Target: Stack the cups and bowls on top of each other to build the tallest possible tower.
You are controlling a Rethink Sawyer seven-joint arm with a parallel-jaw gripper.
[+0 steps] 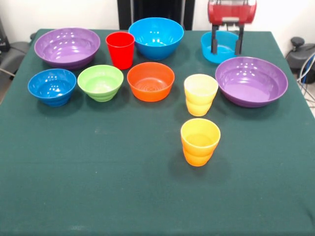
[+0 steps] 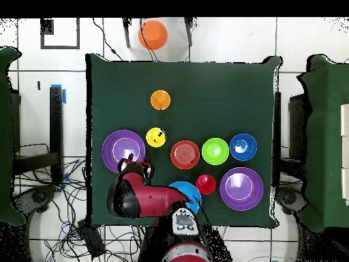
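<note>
No tower is begun: all ten pieces sit apart on the tabletop (image 1: 98, 187), so every stacking step is left. The gripper (image 1: 227, 48) hangs at the far side with its fingers (image 1: 215, 45) spread and empty, in front of the cyan bowl (image 1: 218, 53), which looks like the first pick. The purple bowls (image 1: 67, 46) (image 1: 251, 81), big blue bowl (image 1: 156, 37), dark blue bowl (image 1: 51, 86), green bowl (image 1: 100, 82), orange bowl (image 1: 150, 81), red cup (image 1: 120, 49), yellow cup (image 1: 200, 94) and orange cup (image 1: 200, 141) stand untouched.

We note one camera low across the table (image 1: 123, 196), facing the arm, fairly close. A second looks straight down from high. Both share the green tabletop (image 2: 225, 95).
</note>
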